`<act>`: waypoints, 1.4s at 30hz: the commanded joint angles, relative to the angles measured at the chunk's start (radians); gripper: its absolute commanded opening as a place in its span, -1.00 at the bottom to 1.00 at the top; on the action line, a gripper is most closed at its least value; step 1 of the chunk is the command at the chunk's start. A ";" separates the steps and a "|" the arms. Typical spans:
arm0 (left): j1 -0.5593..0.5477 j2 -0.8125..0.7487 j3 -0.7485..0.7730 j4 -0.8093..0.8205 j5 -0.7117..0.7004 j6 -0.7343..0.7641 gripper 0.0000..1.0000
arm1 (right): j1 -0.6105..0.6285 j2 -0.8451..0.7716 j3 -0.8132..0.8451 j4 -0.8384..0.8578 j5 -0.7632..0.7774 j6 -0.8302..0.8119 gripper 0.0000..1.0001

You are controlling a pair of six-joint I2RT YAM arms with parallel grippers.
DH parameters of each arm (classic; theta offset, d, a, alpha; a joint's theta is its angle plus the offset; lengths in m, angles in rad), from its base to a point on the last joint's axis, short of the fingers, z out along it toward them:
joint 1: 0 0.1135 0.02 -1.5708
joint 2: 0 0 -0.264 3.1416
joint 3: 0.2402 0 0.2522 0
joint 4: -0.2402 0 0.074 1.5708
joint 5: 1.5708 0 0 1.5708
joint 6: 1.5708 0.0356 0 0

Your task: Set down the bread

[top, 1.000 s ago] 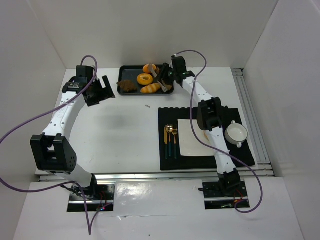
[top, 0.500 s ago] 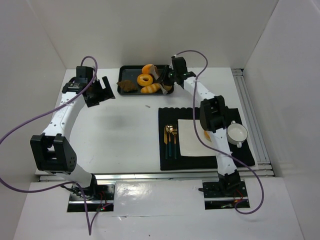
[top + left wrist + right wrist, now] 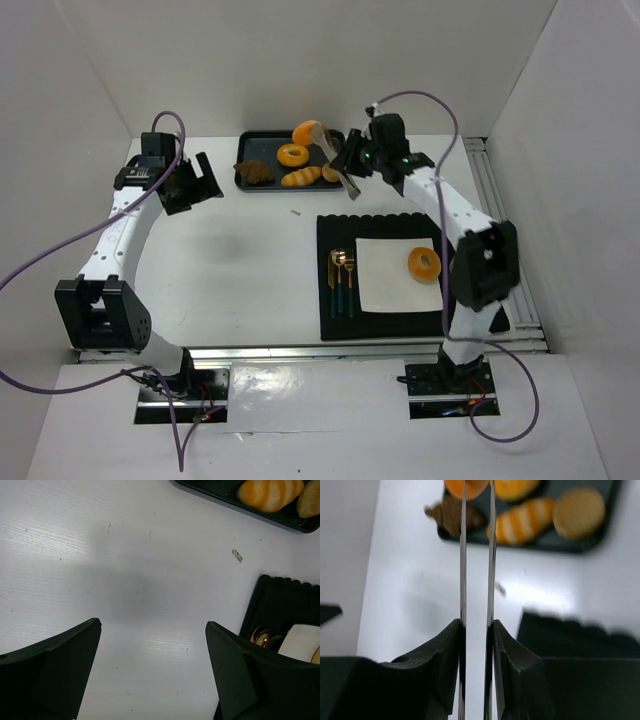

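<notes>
The bread [image 3: 306, 131], an orange roll, is held up above the far edge of the tray [image 3: 262, 145], pinched between the tips of the tongs [image 3: 463, 555]. It looks rounded with a pale end facing right, so I cannot tell its long axis. The right gripper [image 3: 476, 630] is clamped on the tongs. Inside the tray, just nearer, lie a ring doughnut [image 3: 292, 155], a striped roll [image 3: 302, 177] and a brown piece [image 3: 258, 172]. Left of the tray, the left gripper [image 3: 152, 625] hangs spread wide and holds nothing.

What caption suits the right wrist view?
Right gripper clamps long metal tongs on a round orange bread roll at the black rectangular tray.
</notes>
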 commanded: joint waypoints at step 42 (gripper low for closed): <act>0.003 -0.055 0.018 0.003 0.104 -0.025 0.98 | -0.017 -0.970 -0.616 -0.859 0.360 0.175 0.21</act>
